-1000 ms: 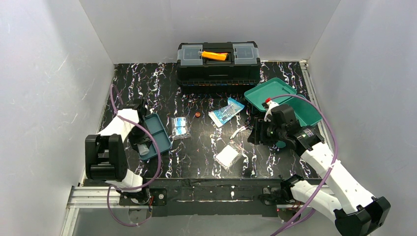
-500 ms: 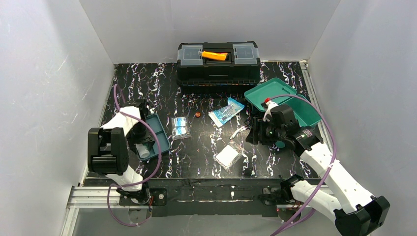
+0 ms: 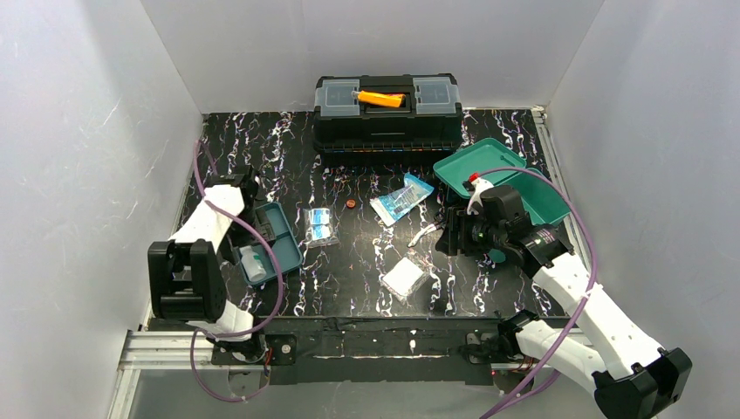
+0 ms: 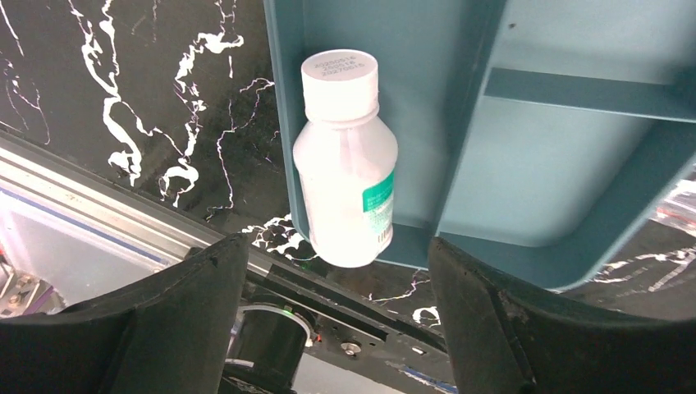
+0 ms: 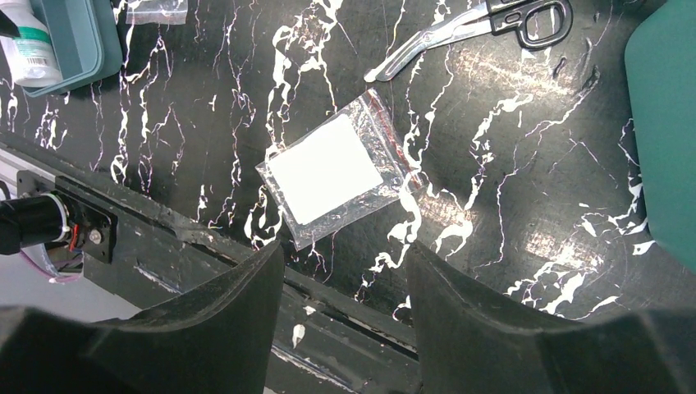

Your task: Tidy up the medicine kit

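Observation:
The teal-green medicine kit (image 3: 499,185) stands open at the right. Its darker teal divided tray (image 3: 281,234) lies apart on the left; a white bottle (image 3: 251,260) lies in its near compartment, also in the left wrist view (image 4: 345,172) against the tray's wall (image 4: 574,90). My left gripper (image 3: 255,223) is open and empty above that bottle, jaws (image 4: 336,246) wide on either side. My right gripper (image 3: 454,237) is open and empty, hovering (image 5: 345,246) above the table just beyond a flat white gauze packet (image 5: 332,168). Scissors (image 5: 484,25) lie beyond it.
A black toolbox (image 3: 388,109) with an orange handle stands at the back. A blue packet (image 3: 401,199), small clear packets (image 3: 321,227) and a small brown item (image 3: 350,205) lie mid-table. The gauze packet (image 3: 406,277) lies near the front edge. White walls close three sides.
My left gripper has opened wide and risen slightly, leaving the white bottle lying in the tray. The right gripper has barely moved.

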### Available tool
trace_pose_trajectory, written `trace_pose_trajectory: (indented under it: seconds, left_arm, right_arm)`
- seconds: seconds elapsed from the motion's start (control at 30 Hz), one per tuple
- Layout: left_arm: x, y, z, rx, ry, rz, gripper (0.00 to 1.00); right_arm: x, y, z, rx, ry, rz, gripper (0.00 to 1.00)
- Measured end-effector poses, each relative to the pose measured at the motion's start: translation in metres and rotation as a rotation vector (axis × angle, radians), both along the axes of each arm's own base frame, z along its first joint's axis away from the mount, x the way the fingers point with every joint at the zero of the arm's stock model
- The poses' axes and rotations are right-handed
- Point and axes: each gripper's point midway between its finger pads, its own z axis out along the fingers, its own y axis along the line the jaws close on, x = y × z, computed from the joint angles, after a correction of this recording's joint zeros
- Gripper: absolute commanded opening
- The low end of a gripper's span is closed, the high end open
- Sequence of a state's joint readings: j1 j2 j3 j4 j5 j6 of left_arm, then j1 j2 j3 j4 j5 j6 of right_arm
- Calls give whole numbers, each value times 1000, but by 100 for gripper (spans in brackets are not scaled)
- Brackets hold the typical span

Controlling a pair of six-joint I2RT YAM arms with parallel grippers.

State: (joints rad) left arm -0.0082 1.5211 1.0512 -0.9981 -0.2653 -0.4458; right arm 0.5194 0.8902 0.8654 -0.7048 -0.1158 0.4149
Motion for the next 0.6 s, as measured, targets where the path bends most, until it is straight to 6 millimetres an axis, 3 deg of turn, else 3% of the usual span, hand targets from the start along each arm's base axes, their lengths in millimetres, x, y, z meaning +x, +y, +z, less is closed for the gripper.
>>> trace_pose_trajectory:
  seconds: [0.3,0.47,0.6]
  left_arm:
    - [10,-17,39,-106,-165,-34,96]
    - [12,-39,61,-230,-274,-102,98]
    - [14,-60,72,-338,-329,-177,98]
  right_arm:
    - [-2,0,10,-4,-17,34,65]
    - [0,9,25,3,-27,84,65]
    - [2,24,25,-18,-9,142,66]
